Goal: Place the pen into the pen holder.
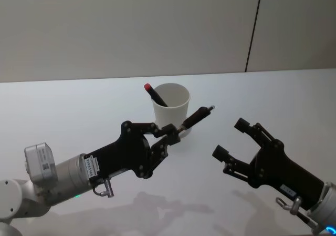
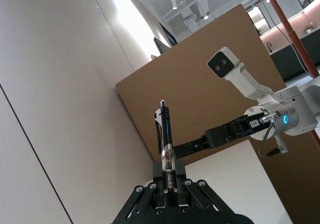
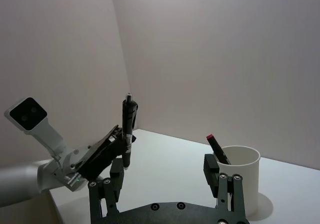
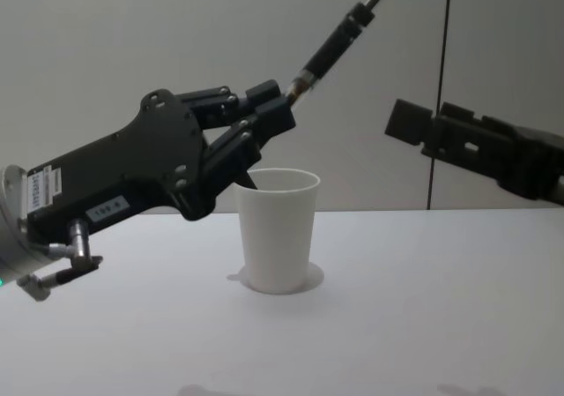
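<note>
Left gripper (image 1: 176,133) pinches black pen (image 1: 197,116) near lower end. Pen is tilted up and outward, held in air just in front of white paper cup (image 1: 172,115). Cup stands upright on table (image 1: 79,104), with red-capped pen (image 1: 155,95) leaning inside. Right gripper (image 1: 230,139) is spread and empty, hovering at right.

Step judged: holding pen still for right gripper to take. Next move needs right gripper brought to pen, then closed on it.

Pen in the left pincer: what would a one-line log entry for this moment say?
left pincer: shut on pen, tilted near pen holder | right pincer: open, in the air | pen holder: upright, red-capped pen inside
</note>
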### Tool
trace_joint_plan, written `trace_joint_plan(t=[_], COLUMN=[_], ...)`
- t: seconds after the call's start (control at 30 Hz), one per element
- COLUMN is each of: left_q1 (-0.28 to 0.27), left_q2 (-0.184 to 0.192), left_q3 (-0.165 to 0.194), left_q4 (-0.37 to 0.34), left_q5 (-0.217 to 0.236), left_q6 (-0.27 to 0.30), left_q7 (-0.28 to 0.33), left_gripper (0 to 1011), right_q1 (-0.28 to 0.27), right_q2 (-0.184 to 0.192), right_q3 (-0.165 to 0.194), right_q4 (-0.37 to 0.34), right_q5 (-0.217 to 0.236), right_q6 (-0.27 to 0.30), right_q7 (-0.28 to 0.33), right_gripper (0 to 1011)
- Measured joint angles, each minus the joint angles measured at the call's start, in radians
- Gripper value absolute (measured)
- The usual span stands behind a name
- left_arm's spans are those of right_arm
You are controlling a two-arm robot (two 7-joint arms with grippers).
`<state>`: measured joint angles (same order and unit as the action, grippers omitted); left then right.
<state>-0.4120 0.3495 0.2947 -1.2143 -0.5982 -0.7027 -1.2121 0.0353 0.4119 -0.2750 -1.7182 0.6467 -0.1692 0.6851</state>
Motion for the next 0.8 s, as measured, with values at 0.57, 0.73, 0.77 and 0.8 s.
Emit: trace_joint_plan(t=[0.57,0.73,0.77,0.8], left_q1=[0.0,0.0,0.0,0.0], left_q2=[0.0,0.0,0.0,0.0], left_q3=[0.0,0.0,0.0,0.0], left_q4=[0.0,0.0,0.0,0.0], left_q5=[0.0,0.0,0.0,0.0], left_q6=[0.0,0.0,0.0,0.0], left_q7=[-0.001,-0.001,-0.001,-0.001], left_gripper=[144,144,144,144], right_q1=[0.016,0.038,0.04,0.044], right_q2=[-0.005,-0.017,-0.019,-0.021], right_q3=[-0.007,-0.011,-0.012,-0.012], right_q4=[0.011,0.034,0.036,0.039], right_q5=[0.016,-0.002,-0.005,-0.007], right_q6=[-0.002,-0.001,-0.001,-0.001], right_q7=[0.032,0.04,0.041,0.042], right_gripper=[1002,1002,1002,1002])
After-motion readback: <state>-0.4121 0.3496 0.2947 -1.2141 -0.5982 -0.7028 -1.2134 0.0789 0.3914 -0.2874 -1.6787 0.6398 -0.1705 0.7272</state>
